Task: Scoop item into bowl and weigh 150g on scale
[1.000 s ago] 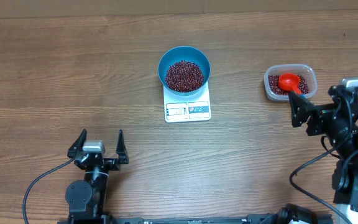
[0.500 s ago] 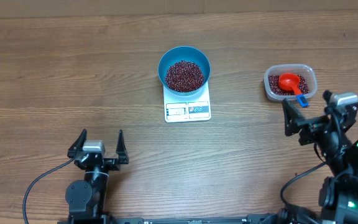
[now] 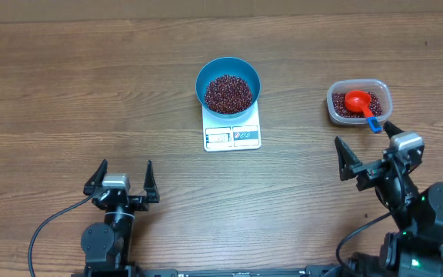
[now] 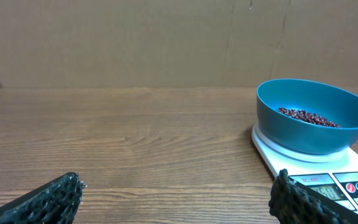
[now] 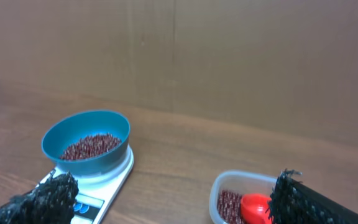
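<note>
The blue bowl (image 3: 204, 74) stands on the white scale (image 3: 232, 136) at mid-table, holding a heap of dark red beans (image 3: 228, 93). My left gripper (image 3: 121, 178) rests open near the front left, far from it; its wrist view shows the bowl (image 4: 316, 134) and scale (image 4: 272, 155) ahead to the right. My right gripper (image 3: 362, 136) is open and holds nothing, just in front of the clear tub (image 3: 360, 83). In the right wrist view the bowl (image 5: 86, 165) lies left and the tub (image 5: 235, 178) right of the gripper (image 5: 174, 183).
A red scoop (image 3: 357, 101) with a blue handle tip lies in the tub among more beans (image 3: 341, 107). A brown cardboard wall (image 4: 166, 43) backs the wooden table (image 3: 68, 85).
My right arm has drawn back toward the table's front and slightly left, away from the tub. The scoop stays in the tub. The left arm has not moved.
</note>
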You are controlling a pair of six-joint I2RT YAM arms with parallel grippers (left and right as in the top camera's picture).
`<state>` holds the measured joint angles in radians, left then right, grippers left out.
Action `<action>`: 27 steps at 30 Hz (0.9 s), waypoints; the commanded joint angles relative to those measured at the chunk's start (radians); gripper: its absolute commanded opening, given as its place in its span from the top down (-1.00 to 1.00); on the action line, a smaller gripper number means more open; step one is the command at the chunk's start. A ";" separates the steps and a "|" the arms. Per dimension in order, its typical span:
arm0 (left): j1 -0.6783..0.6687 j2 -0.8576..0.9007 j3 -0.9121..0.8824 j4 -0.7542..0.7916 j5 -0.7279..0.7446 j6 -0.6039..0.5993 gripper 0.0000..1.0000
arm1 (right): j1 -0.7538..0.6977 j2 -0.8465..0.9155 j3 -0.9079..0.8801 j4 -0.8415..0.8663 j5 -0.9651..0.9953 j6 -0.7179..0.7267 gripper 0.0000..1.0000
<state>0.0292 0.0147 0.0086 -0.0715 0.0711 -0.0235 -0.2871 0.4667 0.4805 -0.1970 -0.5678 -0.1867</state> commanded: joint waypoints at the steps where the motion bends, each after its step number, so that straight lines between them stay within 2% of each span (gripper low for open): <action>1: 0.010 -0.011 -0.004 -0.002 0.000 -0.010 -0.99 | 0.006 -0.062 -0.049 0.034 -0.004 0.003 -1.00; 7: 0.010 -0.011 -0.004 -0.002 0.000 -0.010 -0.99 | 0.006 -0.146 -0.138 0.109 -0.003 0.061 -1.00; 14: 0.010 -0.011 -0.004 -0.002 0.000 -0.010 -0.99 | 0.008 -0.211 -0.299 0.298 -0.003 0.187 -1.00; 20: 0.010 -0.011 -0.004 -0.002 0.000 -0.010 -0.99 | 0.031 -0.304 -0.434 0.431 -0.002 0.210 -0.99; 22: 0.010 -0.011 -0.004 -0.002 0.000 -0.010 -0.99 | 0.039 -0.346 -0.477 0.455 0.000 0.209 -1.00; 27: 0.010 -0.011 -0.004 -0.002 0.000 -0.010 -0.99 | 0.058 -0.426 -0.473 0.359 0.050 0.213 -1.00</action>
<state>0.0292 0.0147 0.0086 -0.0715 0.0711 -0.0235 -0.2432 0.0822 0.0181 0.1753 -0.5579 0.0109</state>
